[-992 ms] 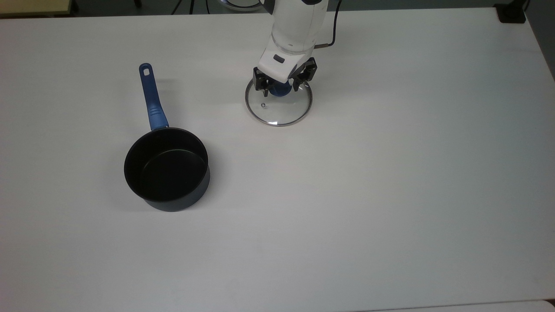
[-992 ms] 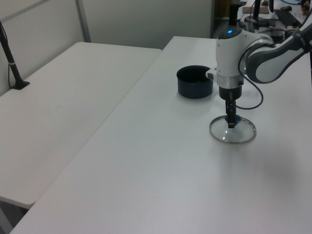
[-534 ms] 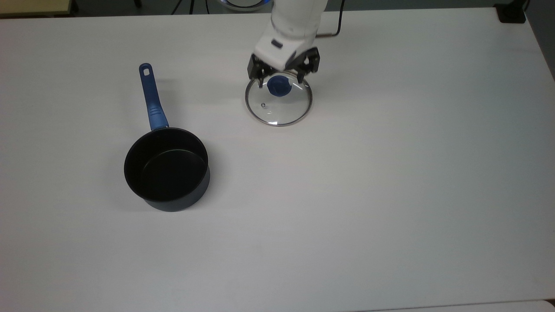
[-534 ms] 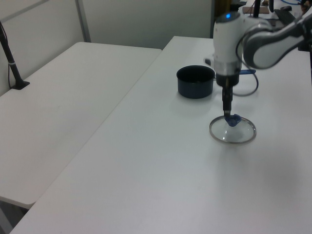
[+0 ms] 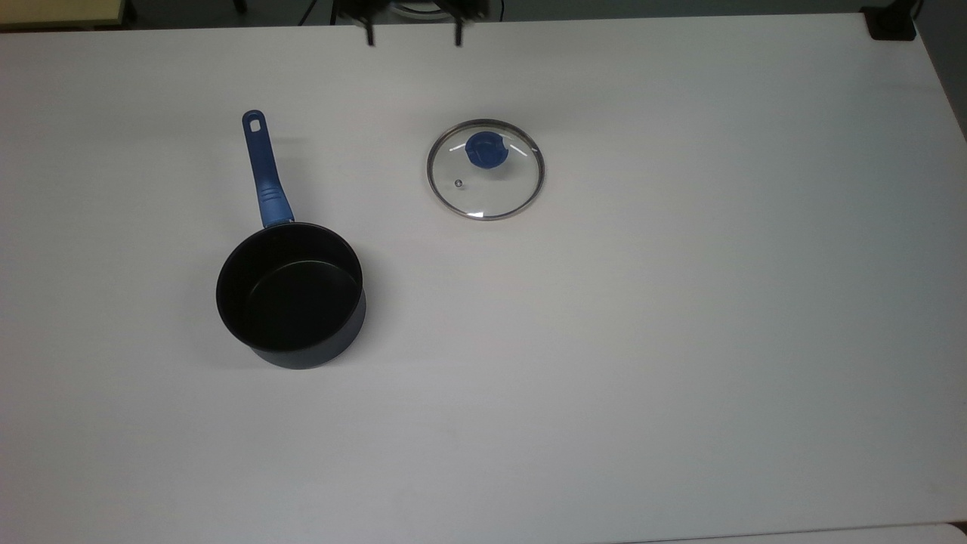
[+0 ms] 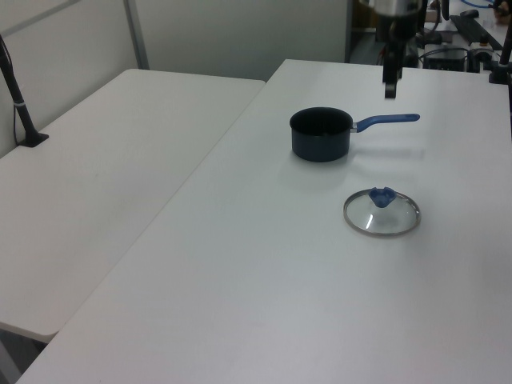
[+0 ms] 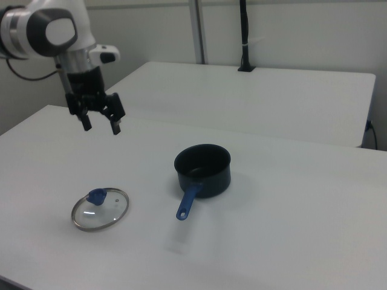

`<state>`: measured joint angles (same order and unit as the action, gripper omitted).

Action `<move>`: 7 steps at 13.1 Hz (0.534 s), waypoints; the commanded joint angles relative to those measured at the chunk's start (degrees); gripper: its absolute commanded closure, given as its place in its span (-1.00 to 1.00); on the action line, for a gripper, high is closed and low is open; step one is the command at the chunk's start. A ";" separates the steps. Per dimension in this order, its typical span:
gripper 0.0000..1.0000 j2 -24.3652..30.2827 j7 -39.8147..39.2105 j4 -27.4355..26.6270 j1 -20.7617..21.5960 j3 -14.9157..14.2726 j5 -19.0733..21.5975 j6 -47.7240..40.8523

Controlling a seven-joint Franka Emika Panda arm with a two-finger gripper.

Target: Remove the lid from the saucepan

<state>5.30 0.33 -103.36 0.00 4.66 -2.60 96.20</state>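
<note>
On the table [image 5: 680, 340], uncovered saucepan [image 5: 291, 295], lid [image 5: 485, 169] apart.

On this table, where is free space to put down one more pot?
The table is bare across the top view's right half, right of the lid, and along the near edge below the saucepan. The narrower gap is between saucepan and lid. The open end effector hangs high.
</note>
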 commanded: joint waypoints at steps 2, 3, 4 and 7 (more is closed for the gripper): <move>-1.00 0.58 -2.89 2.98 -0.97 -3.07 2.34 -3.20; -1.00 0.58 -2.27 3.33 -0.62 -3.51 2.34 -3.29; -1.00 0.50 -1.22 3.42 -0.53 -3.60 2.34 -3.21; -1.00 -0.20 -0.77 4.21 -0.18 -4.22 2.25 -3.73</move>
<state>5.47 -1.41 -100.66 -1.30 1.48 -1.23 94.98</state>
